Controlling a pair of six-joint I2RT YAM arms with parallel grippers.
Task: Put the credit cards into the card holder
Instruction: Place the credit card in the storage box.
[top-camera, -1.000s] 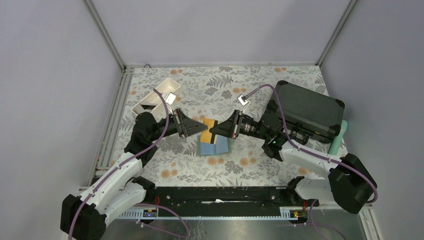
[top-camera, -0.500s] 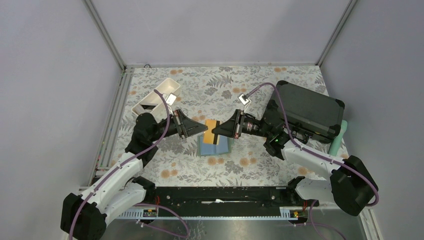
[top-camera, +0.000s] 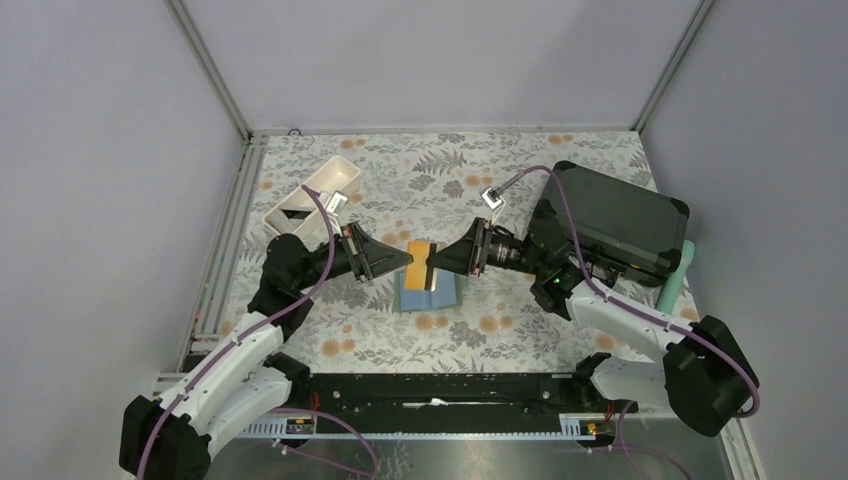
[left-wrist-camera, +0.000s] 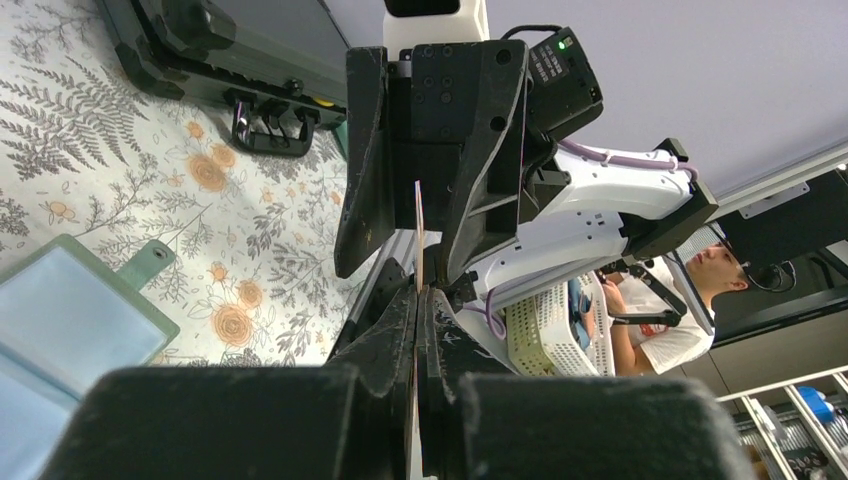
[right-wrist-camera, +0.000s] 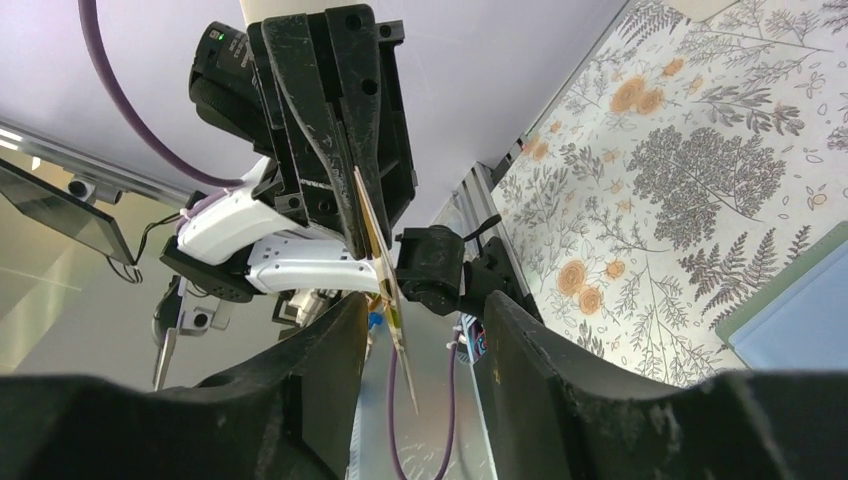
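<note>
Card, gold-orange with a dark stripe, is held in the air between the two arms, high above the open holder that lies on the worktop. The left end effector is clamped on one edge of it; in the left wrist view its fingers meet on the thin plastic. The right end effector has its fingers spread, straddling the opposite edge without gripping it; in the right wrist view the card stands edge-on in the gap. This looks like a handover or re-grip before insertion.

The card should be light, stiff across its faces yet a little springy, and smooth enough to slip or pivot in a light pinch. It is best pinched flat across both faces near one end, so the far edge is free to enter. The pale blue pockets look soft, and the holder may slide when pushed, so it probably needs steadying
</note>
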